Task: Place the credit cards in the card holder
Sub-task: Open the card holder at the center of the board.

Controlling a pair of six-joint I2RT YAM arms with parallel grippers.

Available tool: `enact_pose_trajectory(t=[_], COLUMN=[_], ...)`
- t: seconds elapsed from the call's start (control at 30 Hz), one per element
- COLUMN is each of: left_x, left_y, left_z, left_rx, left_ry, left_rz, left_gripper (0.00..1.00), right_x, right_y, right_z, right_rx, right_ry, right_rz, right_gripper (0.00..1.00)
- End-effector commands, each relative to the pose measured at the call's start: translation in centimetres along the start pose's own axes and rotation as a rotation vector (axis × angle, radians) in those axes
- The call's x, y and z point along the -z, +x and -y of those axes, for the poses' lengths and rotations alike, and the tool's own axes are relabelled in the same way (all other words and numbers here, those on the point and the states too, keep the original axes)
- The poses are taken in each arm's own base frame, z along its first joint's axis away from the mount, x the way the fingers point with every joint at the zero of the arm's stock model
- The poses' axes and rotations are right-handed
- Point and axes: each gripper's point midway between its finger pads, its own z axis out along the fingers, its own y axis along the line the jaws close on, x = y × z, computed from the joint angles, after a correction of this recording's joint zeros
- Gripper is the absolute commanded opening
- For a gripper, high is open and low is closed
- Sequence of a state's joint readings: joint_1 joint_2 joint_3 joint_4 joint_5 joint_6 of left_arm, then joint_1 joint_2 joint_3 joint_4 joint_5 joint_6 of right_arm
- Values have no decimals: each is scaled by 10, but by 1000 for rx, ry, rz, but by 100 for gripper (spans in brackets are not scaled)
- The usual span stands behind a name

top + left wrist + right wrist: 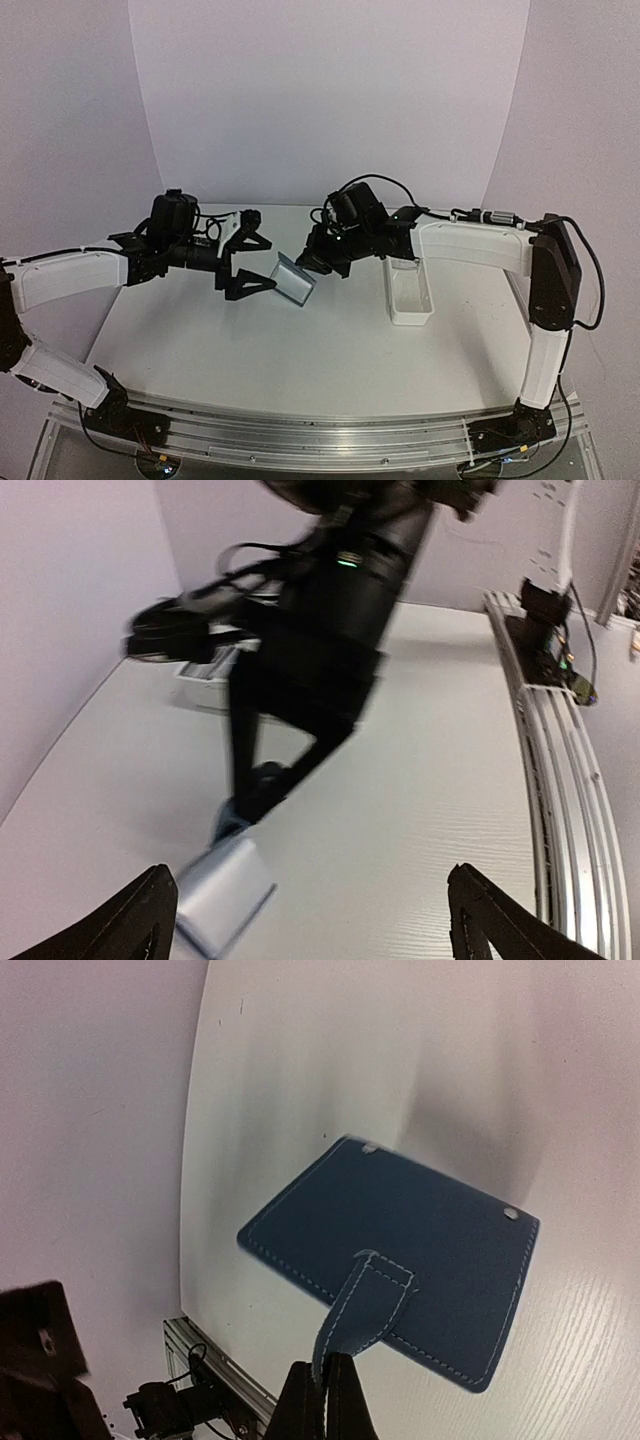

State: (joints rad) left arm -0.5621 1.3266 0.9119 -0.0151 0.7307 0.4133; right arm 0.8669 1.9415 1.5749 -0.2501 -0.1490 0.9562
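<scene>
The card holder (pixel 420 1230), a dark-blue case with white stitching, hangs above the table from its snap tab (pixel 368 1300). My right gripper (pixel 325 1385) is shut on the end of that tab. From above, the card holder (pixel 293 278) shows its paler inner face, tilted, just below the right gripper (pixel 312 262). My left gripper (pixel 250 255) stands wide open just left of the holder, with nothing between its fingers. In the left wrist view, which is blurred, the holder (pixel 220 890) lies near the left finger of the left gripper (pixel 315 920). The credit cards are out of view.
A long white tray (pixel 408 295) stands on the table right of centre, under the right forearm. The aluminium rail (pixel 320 435) runs along the table's near edge. Pale walls enclose the back and sides.
</scene>
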Motion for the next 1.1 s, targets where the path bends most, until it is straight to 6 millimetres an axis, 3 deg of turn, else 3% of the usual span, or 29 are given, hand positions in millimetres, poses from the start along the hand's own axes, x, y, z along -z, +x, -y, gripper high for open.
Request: enact_pose_trajectory(t=[0.0, 0.1, 0.23, 0.4, 0.63, 0.7, 0.77, 0.93, 1.07], left_x=[-12, -23, -26, -24, -14, -13, -11, -12, -14], left_y=[24, 50, 68, 73, 79, 81, 82, 82, 86], left_z=[6, -25, -47, -41, -28, -23, -19, -18, -18], left_rx=[-153, -110, 10, 112, 51, 40, 34, 32, 39], left_ry=[-46, -107, -80, -27, -8, 5, 17, 32, 33], left_rz=[-56, -120, -143, -127, -151, -155, -153, -147, -157], left_gripper=[95, 96, 95, 90, 83, 84, 85, 85, 75], right_x=[10, 9, 8, -3, -26, -28, -33, -41, -40], right_y=[-11, -2, 0, 7, 22, 24, 29, 40, 46], right_z=[-30, -29, -36, -62, -52, -46, -21, 14, 53], right_rx=[-18, -6, 20, 45, 46, 36, -3, -50, -59], right_ry=[-48, -59, -85, -223, -297, -289, -235, -178, -122], right_rz=[59, 18, -3, -54, -104, -103, -103, -131, -161], right_gripper=[0, 0, 0, 0, 0, 0, 0, 0, 0])
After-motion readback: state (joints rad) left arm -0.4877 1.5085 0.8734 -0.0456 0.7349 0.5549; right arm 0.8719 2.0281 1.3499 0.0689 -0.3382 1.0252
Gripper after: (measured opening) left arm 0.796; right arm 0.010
